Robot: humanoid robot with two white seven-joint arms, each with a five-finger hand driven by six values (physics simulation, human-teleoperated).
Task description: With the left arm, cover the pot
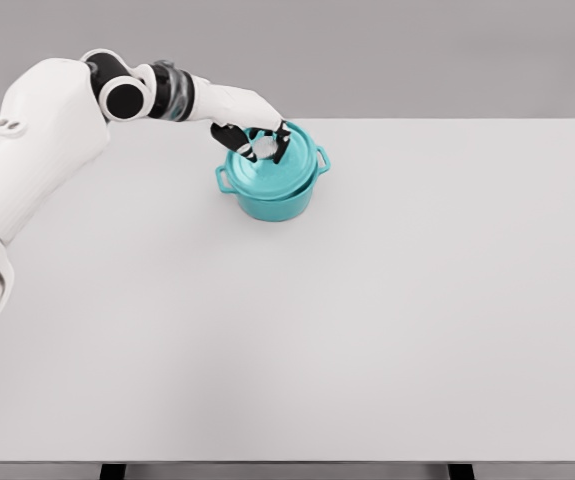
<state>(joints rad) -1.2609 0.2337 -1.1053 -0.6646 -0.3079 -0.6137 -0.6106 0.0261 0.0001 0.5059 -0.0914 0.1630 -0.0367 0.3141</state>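
The pot [272, 185] and its lid [277, 165] are showing teal. The arm [47, 140] is showing white with black joints; the table [367, 300] is looking pale grey.

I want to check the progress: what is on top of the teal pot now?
A matching teal lid sits on the pot, and the left hand is over the lid's centre, fingers around the knob. The pot's inside is hidden by the lid.

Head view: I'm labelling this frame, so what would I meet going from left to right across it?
Left arm → left hand, fingers around the lid knob → teal pot, lid on → bare white table.
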